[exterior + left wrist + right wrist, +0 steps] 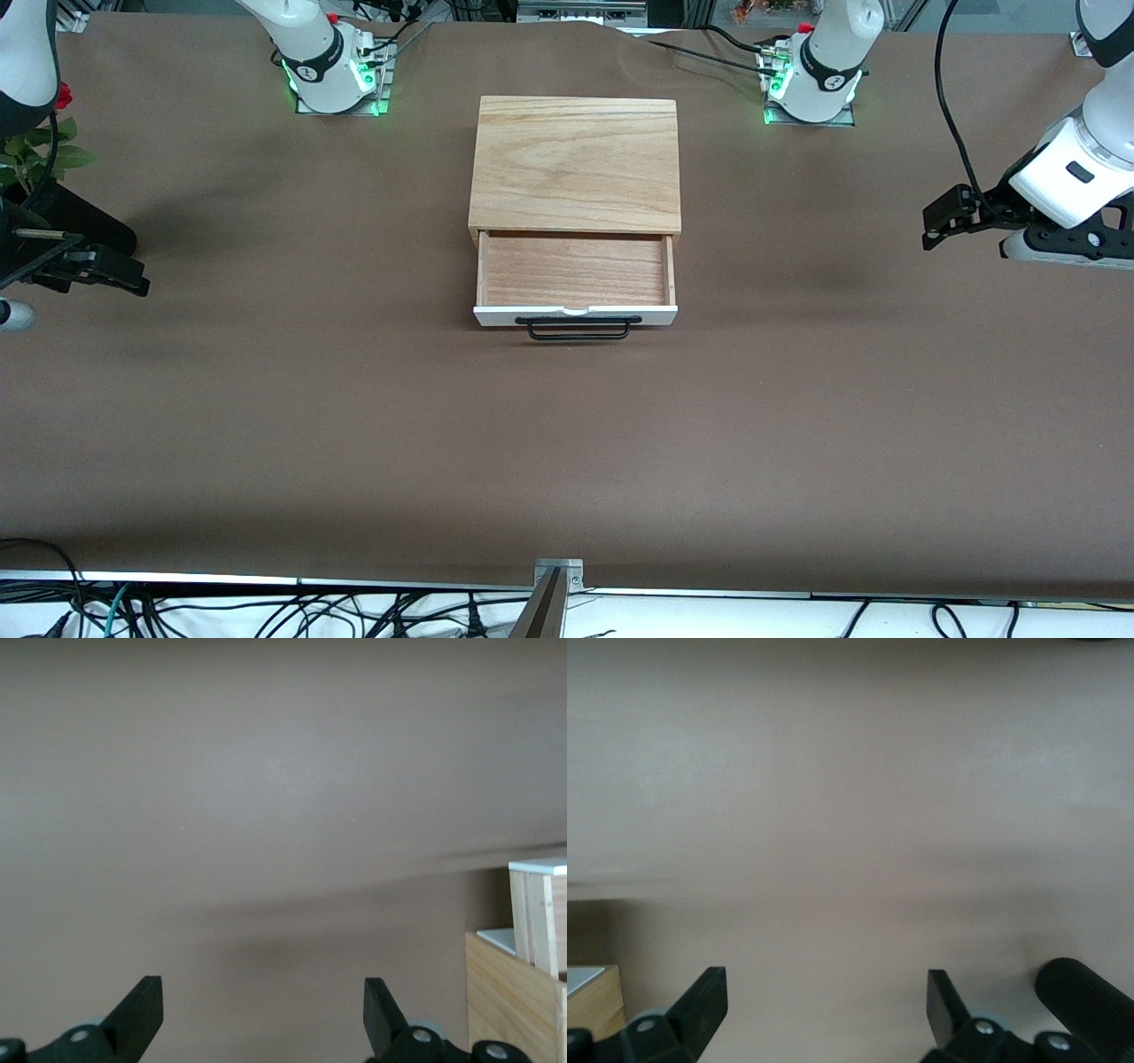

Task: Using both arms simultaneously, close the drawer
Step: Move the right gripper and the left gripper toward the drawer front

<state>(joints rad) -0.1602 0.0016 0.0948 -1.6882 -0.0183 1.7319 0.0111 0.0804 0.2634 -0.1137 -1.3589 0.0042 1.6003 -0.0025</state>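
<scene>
Front view: the drawer [576,282] stands pulled out of the oak box [576,164] at the middle of the brown surface [266,425], its white front panel and black handle [578,329] on the side nearer the camera. The left claw [941,221] hangs over the surface well away from the box, toward the left arm's end. The right claw [106,270] hangs equally far from the box, toward the right arm's end. Neither touches anything. The main risk I see is timing. If one arm meets the panel before the other, the push lands off-centre. The drawer could then skew and jam, or the light box could slide or twist on the cloth instead of closing.

Left wrist view: the left claw's fingers [142,1005] are spread wide apart with only bare surface between them. A corner of the box and the drawer's side wall [536,926] show at the frame edge. A finger coming in low could catch that side wall rather than the front panel.

Right wrist view: the right claw's fingers [704,1001] are likewise spread apart over bare surface, with a sliver of the box at the edge. A black ribbed cylinder [1090,1001] sits close by one finger; what it is I cannot tell, and it might snag during the approach.
</scene>
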